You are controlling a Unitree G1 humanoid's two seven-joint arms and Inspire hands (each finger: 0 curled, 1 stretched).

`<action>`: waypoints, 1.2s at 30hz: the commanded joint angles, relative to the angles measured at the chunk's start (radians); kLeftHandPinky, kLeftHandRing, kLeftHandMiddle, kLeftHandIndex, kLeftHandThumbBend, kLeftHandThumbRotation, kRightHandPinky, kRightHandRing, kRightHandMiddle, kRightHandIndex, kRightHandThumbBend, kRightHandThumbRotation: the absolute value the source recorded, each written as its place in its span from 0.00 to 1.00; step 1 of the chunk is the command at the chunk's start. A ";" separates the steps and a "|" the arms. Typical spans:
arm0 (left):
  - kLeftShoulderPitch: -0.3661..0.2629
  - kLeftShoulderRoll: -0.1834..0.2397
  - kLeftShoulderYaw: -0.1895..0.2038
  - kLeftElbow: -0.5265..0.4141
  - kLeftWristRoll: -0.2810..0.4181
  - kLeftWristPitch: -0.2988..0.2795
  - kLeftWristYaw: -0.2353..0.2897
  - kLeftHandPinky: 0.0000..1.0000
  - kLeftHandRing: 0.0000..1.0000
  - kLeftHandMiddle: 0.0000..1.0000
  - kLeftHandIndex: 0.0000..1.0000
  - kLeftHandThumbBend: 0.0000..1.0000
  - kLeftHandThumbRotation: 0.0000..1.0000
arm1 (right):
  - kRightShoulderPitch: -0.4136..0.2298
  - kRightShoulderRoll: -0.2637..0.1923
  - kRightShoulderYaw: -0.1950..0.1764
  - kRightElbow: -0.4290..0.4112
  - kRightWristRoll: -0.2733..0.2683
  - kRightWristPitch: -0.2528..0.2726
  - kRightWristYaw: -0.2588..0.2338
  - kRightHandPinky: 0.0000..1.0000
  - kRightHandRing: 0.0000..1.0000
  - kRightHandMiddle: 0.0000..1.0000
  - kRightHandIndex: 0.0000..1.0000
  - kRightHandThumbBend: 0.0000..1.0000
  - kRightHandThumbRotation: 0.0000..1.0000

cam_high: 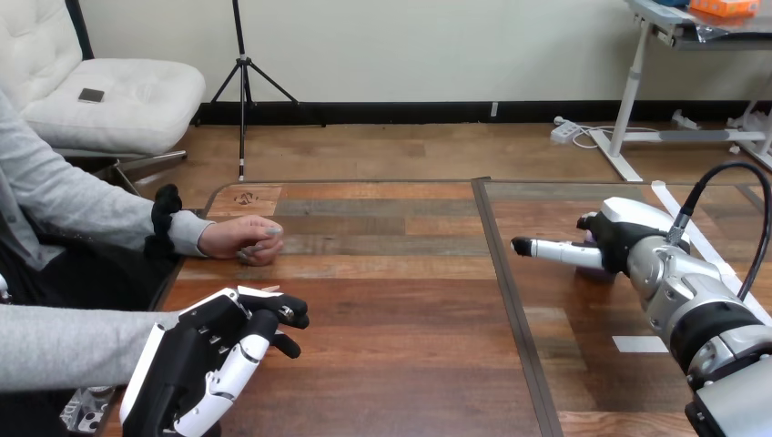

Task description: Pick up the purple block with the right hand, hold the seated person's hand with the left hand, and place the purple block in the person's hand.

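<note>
1. Two jobs overlap here, and I judge the step in hand to be the pick on the right. My right hand (624, 237) sits low over the far right part of the table (391, 273). A pale lilac sliver at its inner edge is what I take for the purple block (591, 238), tucked under the palm.
2. I cannot tell whether that hand is closed on the block or merely lying over it. I would confirm a firm hold before raising the arm, then lift straight up and slowly.
3. My left hand (214, 364) lies near the table's left edge, right at the end of the person's nearer sleeve (82, 346). What comes out of that sleeve is hidden beneath mine, so I cannot tell whether I am holding it or only covering it. I would use gentle pressure there, and I would want that palm open and facing up before bringing the block across.
4. Block and left hand are well apart, so the carry is long. I would move it low and unhurried.
5. Count: two robot hands and one purple block, partly seen. There are two grey sleeves and two tables, one of them at the back right. One person's hand (241, 241) is in plain sight, loosely fisted on the table farther back, apart from my left hand.
</note>
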 commanded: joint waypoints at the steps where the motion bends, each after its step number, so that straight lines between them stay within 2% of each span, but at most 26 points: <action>1: -0.054 0.011 0.012 -0.015 -0.002 -0.027 -0.004 0.46 0.61 0.61 0.49 0.37 0.49 | -0.018 -0.012 -0.018 0.003 0.022 0.010 0.030 0.74 0.86 0.87 0.89 1.00 1.00; 14: -0.056 0.017 0.014 -0.022 -0.028 -0.012 -0.021 0.47 0.63 0.61 0.49 0.43 0.53 | -0.006 -0.010 -0.009 0.000 0.020 0.000 0.033 0.65 0.76 0.79 0.86 1.00 1.00; 26: -0.053 0.019 0.022 -0.025 -0.018 -0.019 -0.013 0.48 0.64 0.62 0.49 0.43 0.59 | 0.011 -0.010 -0.033 -0.005 0.038 -0.019 0.024 0.50 0.62 0.65 0.77 1.00 1.00; 33: -0.059 0.019 0.026 -0.017 -0.027 -0.022 -0.023 0.48 0.64 0.63 0.50 0.41 0.61 | 0.018 -0.011 -0.030 -0.006 0.034 -0.033 0.020 0.49 0.60 0.64 0.78 1.00 1.00; 36: -0.060 0.017 0.028 -0.016 -0.024 -0.021 -0.020 0.47 0.64 0.63 0.50 0.43 0.61 | 0.024 -0.013 -0.035 -0.007 0.038 -0.047 0.015 0.54 0.63 0.67 0.77 1.00 1.00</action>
